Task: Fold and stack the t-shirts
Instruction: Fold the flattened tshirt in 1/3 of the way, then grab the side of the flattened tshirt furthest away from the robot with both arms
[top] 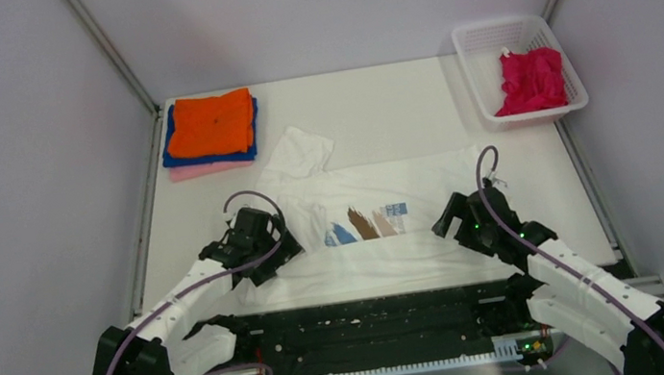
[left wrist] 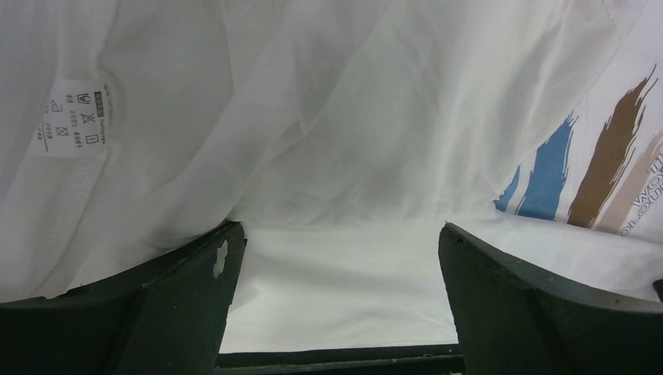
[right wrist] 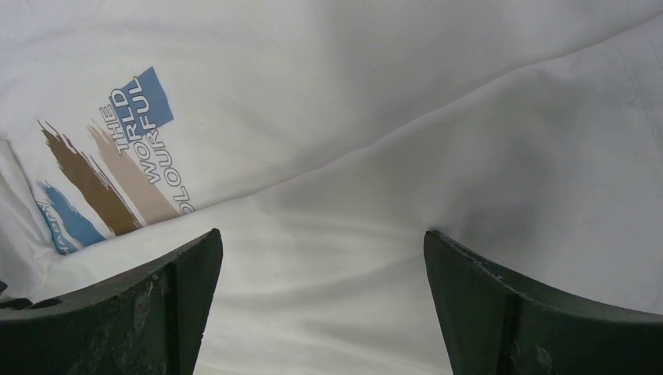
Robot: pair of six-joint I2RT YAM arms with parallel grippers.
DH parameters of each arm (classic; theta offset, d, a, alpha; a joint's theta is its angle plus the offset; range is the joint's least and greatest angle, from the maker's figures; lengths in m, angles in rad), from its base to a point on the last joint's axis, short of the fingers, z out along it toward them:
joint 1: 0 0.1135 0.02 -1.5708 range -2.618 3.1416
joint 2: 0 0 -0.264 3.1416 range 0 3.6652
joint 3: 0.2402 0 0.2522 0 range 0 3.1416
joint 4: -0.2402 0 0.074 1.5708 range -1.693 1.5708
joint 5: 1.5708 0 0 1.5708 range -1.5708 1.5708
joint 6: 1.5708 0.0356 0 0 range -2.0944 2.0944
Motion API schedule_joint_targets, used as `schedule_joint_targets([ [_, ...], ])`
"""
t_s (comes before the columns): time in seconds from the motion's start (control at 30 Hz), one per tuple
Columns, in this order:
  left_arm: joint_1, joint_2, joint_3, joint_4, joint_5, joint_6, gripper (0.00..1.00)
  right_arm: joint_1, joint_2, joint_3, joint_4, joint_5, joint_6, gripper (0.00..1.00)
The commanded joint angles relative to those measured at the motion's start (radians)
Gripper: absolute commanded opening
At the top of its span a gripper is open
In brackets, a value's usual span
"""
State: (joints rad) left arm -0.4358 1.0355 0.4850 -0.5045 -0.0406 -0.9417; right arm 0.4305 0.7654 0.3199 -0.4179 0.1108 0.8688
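Observation:
The white t-shirt with the blue, brown and tan print lies spread sideways across the near half of the table, one sleeve sticking out toward the back. My left gripper is open over its left part, and my right gripper is open over its right part. In the left wrist view the gripper has its jaws wide apart, with white cloth lying loose between them. The right wrist view shows that gripper the same way over the cloth. An orange shirt lies folded on blue and pink ones.
A white mesh basket at the back right holds a crumpled magenta shirt. The folded stack sits at the back left by the wall. A black rail runs along the near edge, close to the shirt's near hem.

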Motion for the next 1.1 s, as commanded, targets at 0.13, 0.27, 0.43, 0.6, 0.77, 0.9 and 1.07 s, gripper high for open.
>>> schedule_joint_targets([
  [0.13,0.0,-0.014,0.118,-0.138,-0.113,0.057,0.99,0.012,-0.029,0.128,-0.071,0.16,-0.021,0.99],
  [0.27,0.001,0.027,0.29,-0.126,-0.193,0.133,0.99,0.012,-0.015,0.247,-0.026,0.273,-0.057,0.99],
  [0.43,0.022,0.249,0.579,-0.075,-0.237,0.255,0.99,0.0,0.064,0.342,0.079,0.37,-0.148,0.99],
  [0.6,0.1,0.611,0.98,-0.116,-0.211,0.351,0.99,-0.076,0.235,0.422,0.132,0.324,-0.158,0.99],
  [0.77,0.142,0.992,1.447,-0.21,-0.186,0.538,0.98,-0.15,0.321,0.389,0.217,0.213,-0.178,0.99],
  [0.9,0.159,1.245,1.742,-0.251,-0.178,0.659,0.94,-0.176,0.349,0.365,0.232,0.209,-0.186,0.99],
  [1.07,0.166,1.411,1.858,-0.149,-0.18,0.743,0.91,-0.179,0.359,0.35,0.249,0.206,-0.199,0.99],
])
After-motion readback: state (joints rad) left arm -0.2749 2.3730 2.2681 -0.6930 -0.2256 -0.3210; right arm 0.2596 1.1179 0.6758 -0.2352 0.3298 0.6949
